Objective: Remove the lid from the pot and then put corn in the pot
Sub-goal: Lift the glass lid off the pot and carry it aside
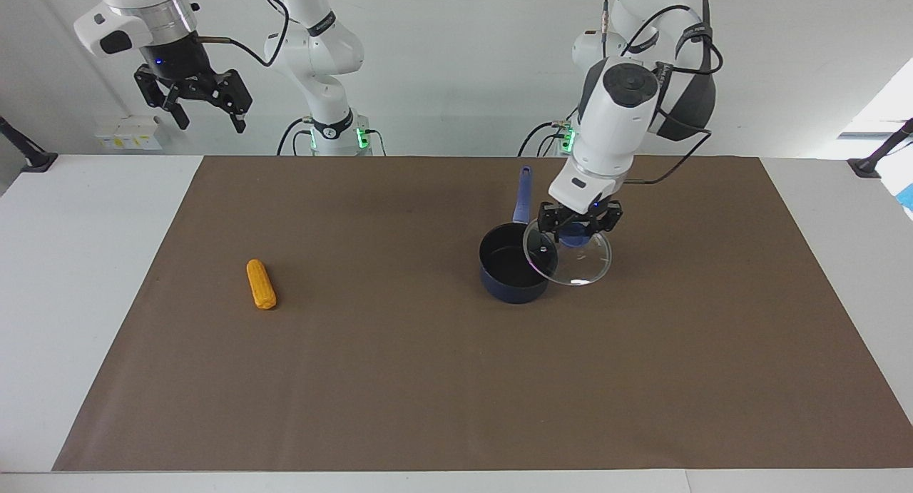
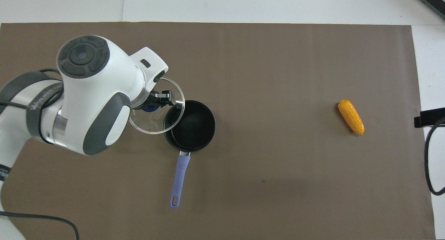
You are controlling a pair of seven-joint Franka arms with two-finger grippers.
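Glass lid [image 1: 570, 259] hangs from our left hand [image 1: 578, 224], pinched by its knob; fragile, slippery, so we keep hold there.

The left gripper [image 1: 578, 225] grips the lid [image 1: 568, 252] by its knob, raised beside the open pot [image 1: 510, 265]. The corn [image 1: 261, 284] lies toward the right arm's end; the right gripper [image 1: 202, 113] waits, open, up there.
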